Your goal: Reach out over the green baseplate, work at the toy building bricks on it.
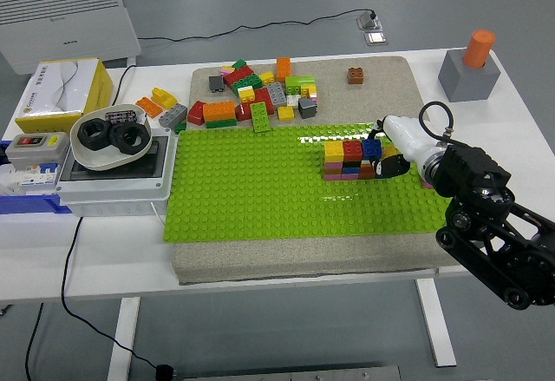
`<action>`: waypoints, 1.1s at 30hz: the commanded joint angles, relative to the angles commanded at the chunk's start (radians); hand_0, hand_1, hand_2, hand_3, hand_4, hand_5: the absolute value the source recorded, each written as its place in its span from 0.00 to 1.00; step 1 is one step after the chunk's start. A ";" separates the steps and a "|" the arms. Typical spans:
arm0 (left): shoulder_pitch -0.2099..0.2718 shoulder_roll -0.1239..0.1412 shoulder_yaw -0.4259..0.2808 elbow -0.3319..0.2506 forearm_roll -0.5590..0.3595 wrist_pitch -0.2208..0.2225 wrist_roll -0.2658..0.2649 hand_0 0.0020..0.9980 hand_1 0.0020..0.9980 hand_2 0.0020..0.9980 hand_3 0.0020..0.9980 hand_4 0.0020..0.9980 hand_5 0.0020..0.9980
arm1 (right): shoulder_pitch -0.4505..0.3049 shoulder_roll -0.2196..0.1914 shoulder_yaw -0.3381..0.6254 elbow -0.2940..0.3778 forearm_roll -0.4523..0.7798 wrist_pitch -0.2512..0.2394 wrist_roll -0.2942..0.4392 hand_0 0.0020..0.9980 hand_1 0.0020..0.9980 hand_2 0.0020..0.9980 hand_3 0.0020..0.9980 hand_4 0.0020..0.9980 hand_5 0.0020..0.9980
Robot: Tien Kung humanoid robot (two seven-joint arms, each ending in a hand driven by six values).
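Note:
A green baseplate (260,190) lies on a beige mat in the middle of the table. On its right part stands a small wall of stacked bricks (349,160), yellow, red and blue on top, darker rows below. My right hand (388,157) comes in from the right and rests against the wall's right end, over the blue brick; below its white wrist a black finger shows in front of the wall. The left arm is out of sight.
A heap of loose bricks (251,96) lies behind the baseplate, with a brown brick (355,75) apart. At left are a grey box with black rings (110,138), a switch box (35,151) and a yellow carton (61,93). A grey block with an orange cylinder (471,67) stands far right.

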 joint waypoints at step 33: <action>0.001 0.001 0.003 0.002 0.000 -0.003 0.001 0.77 0.70 0.61 0.47 0.56 0.44 | -0.004 -0.013 0.024 0.020 0.037 0.023 0.010 0.79 0.80 0.84 0.84 0.81 0.16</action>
